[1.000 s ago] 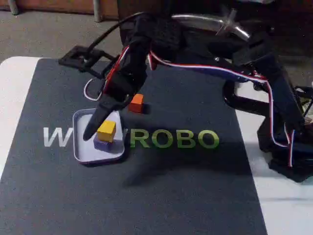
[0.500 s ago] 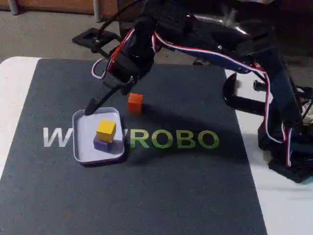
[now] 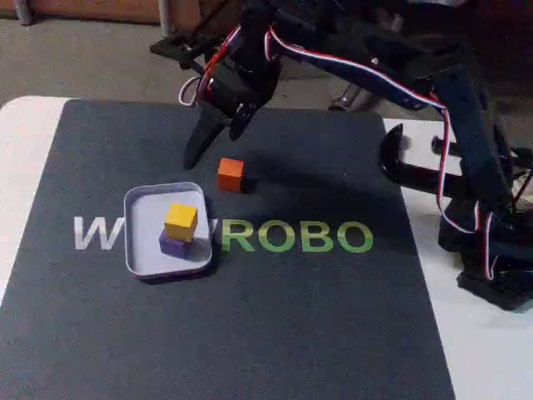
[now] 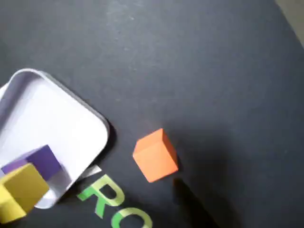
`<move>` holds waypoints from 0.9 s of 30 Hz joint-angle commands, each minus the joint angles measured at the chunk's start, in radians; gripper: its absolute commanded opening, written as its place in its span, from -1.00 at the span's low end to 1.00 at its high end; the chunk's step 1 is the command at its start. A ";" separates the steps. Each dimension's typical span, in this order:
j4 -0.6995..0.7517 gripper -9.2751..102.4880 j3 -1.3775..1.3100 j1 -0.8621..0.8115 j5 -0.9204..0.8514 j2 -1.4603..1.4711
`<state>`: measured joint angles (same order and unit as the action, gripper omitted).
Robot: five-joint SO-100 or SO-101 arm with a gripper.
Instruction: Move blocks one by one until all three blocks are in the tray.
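Orange block (image 3: 231, 175) left below the tool (image 3: 212, 142), outside the tray (image 3: 140, 250).
Light, rigid, matte cube; opposite flat faces should be pinched. Tool's spread cannot be told.

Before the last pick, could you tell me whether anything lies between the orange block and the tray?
Nothing visible does. The orange block sits on bare dark mat just beyond the tray corner. Inside, the yellow block rests on the purple block, leaving open floor.

In the wrist view, the tray (image 4: 71, 111) is lying at the left on a dark mat (image 4: 199, 61). Inside it, the yellow block (image 4: 18, 191) is sitting on the purple block (image 4: 42, 159). The orange block (image 4: 156, 155) is resting on the mat, right of the tray and apart from it.
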<state>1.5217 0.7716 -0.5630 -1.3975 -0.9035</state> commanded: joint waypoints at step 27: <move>0.006 -0.36 -0.083 -0.064 -0.198 0.172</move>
<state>1.5340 0.7409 -0.6289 -1.5892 -0.7317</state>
